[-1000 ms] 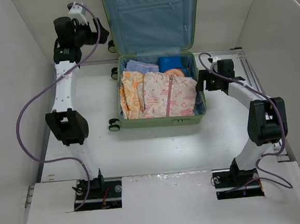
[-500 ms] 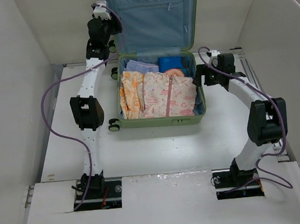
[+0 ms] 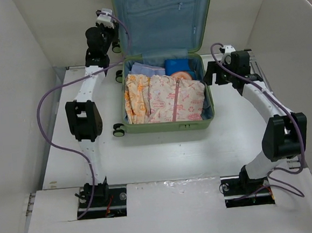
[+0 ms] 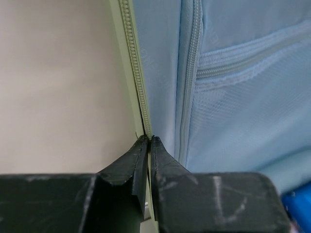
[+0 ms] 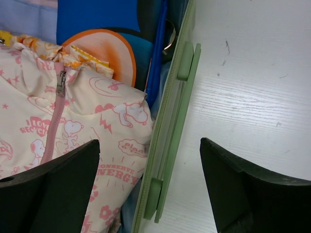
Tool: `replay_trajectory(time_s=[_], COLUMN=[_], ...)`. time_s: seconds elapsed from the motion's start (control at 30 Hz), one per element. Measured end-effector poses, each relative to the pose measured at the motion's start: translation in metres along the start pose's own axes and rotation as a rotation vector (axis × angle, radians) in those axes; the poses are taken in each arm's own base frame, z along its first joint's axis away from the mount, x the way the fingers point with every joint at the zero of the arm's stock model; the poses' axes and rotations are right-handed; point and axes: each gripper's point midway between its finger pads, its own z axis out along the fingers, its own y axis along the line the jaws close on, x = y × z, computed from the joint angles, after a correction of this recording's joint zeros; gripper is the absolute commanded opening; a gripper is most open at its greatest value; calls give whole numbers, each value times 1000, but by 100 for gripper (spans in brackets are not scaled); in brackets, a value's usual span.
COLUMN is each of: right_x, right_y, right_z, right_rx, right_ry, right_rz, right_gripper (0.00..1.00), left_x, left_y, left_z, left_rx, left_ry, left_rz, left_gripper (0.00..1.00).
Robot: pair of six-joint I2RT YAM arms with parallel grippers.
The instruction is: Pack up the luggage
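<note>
Sitting at the table's far middle, the luggage (image 3: pixel 167 126) looks fully loaded with clothes (image 3: pixel 168 99), lid (image 3: pixel 162 19) upright and unzipped, left gripper (image 4: pixel 148 141) clenched at its left zipper edge, right gripper (image 5: pixel 149 141) spread astride the right wall, so closing probably remains.

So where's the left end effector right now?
Top view, far left: the left end effector is at the left edge of the raised lid of the suitcase, tips together at its zipper.

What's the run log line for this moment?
luggage: open, printed jacket on top | left gripper: shut, tips at lid zipper | right gripper: open over right rim
</note>
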Motion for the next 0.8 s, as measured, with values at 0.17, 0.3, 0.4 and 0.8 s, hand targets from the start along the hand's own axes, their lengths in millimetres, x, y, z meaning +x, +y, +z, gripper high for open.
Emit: replay_trajectory(time_s=[0.17, 0.3, 0.4, 0.8], right_x=[-13, -16, -13, -23], right_y=[3, -2, -14, -81], right_z=[-12, -20, -32, -121], right_rx=[4, 16, 44, 345], right_ry=[-40, -56, -67, -232], right_rz=[-11, -7, 24, 225], right_gripper=[88, 88, 89, 99], left_x=[-3, -3, 3, 82], left_y=[-21, -32, -38, -95], left_z=[-18, -37, -56, -235], left_rx=[97, 172, 233, 766], left_ry=[29, 86, 159, 672], left_rz=[121, 249, 345, 763], left_gripper=[0, 0, 0, 70])
